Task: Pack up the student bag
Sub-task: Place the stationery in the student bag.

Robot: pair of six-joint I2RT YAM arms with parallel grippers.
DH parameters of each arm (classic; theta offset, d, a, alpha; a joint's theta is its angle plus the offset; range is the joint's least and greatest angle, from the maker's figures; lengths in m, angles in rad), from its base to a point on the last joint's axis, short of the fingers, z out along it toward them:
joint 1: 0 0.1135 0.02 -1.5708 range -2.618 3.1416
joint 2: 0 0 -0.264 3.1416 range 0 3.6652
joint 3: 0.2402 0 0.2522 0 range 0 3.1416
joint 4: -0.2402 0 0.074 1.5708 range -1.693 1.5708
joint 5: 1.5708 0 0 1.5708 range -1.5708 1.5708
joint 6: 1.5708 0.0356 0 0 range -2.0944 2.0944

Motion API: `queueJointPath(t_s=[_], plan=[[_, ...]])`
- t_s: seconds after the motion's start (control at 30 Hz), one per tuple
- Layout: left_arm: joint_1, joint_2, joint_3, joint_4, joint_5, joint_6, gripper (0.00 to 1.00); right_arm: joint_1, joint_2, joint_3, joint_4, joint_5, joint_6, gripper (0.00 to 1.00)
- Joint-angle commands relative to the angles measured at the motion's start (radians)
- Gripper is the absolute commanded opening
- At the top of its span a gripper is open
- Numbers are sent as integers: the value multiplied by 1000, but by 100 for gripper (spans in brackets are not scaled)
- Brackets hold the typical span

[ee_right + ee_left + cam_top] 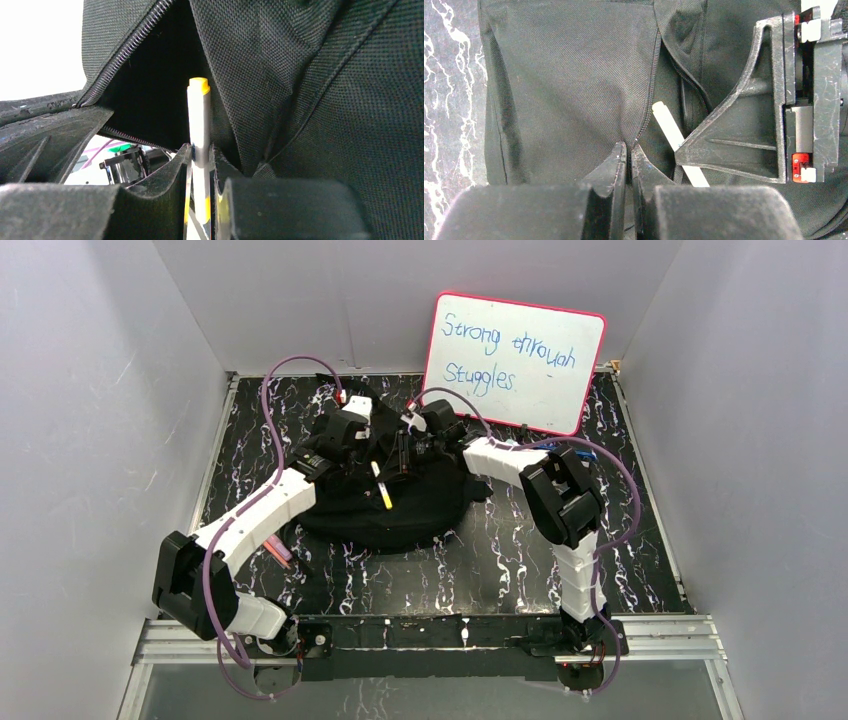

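Only my right wrist view showed inside the student bag's [325, 100] pocket [150, 100]: right gripper [201, 150] clamping a yellow-capped pen [199, 115]; left gripper [629, 150] pinched the zip edge [651, 85].

Robot lab cell, grey walls [90, 420], marbled tabletop [480, 570], handwritten whiteboard [515, 360]

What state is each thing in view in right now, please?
student bag: lying on the table, unzipped, opening held apart.
left claw: shut, pinching the bag's zip edge.
right claw: shut on the yellow-capped pen.
yellow-capped pen: gripped, tail end at the bag's opening.
whiteboard: propped upright, written on.
pink pen: lying loose on the table.
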Motion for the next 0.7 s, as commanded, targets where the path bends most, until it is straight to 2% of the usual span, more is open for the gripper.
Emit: queueJointPath(t_s=[0.0, 0.33, 0.47, 0.67], plan=[[2, -19, 30, 8, -2, -9, 0, 6, -55, 1, 20, -10, -7, 0], [2, -39, 14, 3, 14, -15, 0, 0, 93, 216, 63, -12, 74, 0], [2, -42, 12, -2, 21, -17, 0, -2, 150, 227, 170, -27, 190, 0], [2, -44, 16, -9, 28, -14, 0, -3, 153, 167, 300, 68, 313, 0]])
